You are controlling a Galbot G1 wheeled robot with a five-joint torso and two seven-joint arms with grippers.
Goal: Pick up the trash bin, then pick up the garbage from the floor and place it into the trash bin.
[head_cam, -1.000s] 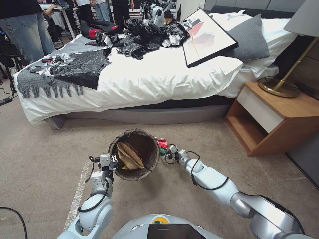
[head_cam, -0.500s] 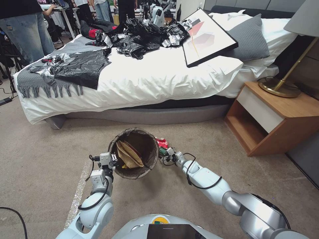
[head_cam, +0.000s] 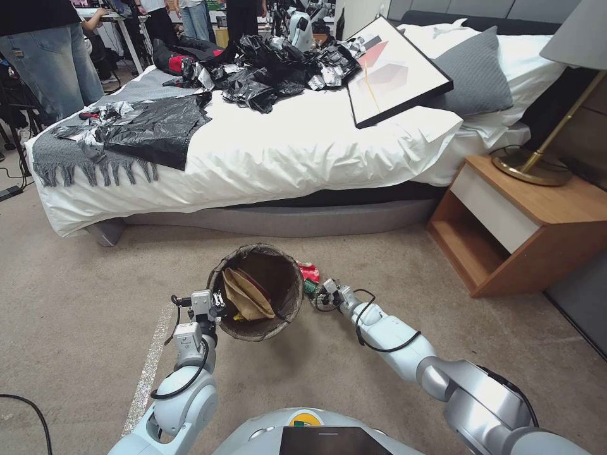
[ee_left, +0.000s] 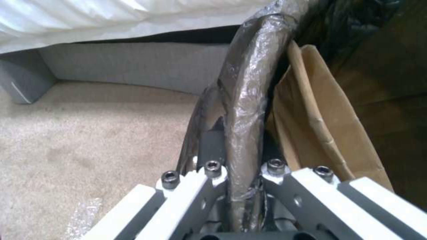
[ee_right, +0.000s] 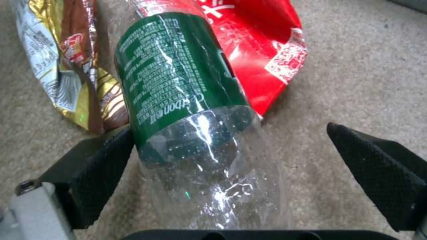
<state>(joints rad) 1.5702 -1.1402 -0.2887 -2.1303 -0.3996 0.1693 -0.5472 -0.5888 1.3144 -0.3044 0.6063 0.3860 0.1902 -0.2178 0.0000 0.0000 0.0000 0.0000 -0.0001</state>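
Observation:
The trash bin (head_cam: 278,316), lined with a dark bag, is tilted with its mouth towards me, and a brown paper bag (head_cam: 246,297) lies inside. My left gripper (head_cam: 214,304) is shut on the bin's left rim (ee_left: 251,93), beside the paper bag (ee_left: 320,133). On the carpet right of the bin lie a green-labelled clear bottle (ee_right: 178,83), a red wrapper (ee_right: 267,46) and a gold wrapper (ee_right: 75,66). My right gripper (ee_right: 231,156) is open low over the floor (ee_right: 378,66). The bottle's clear end sits between its fingers, one pad (ee_right: 104,160) against it. In the head view the right gripper (head_cam: 321,292) sits just below the red wrapper (head_cam: 309,272).
A bed (head_cam: 265,158) with black plastic sheets (head_cam: 158,126) and a framed picture (head_cam: 392,69) stands just beyond the bin. A wooden nightstand (head_cam: 525,227) with a lamp base (head_cam: 531,167) is at the right. Open carpet lies to my left, with a pale tape line (head_cam: 148,373).
My right arm's elbow has swung left, while its gripper stays by the bottle. The left arm and the bin have held still.

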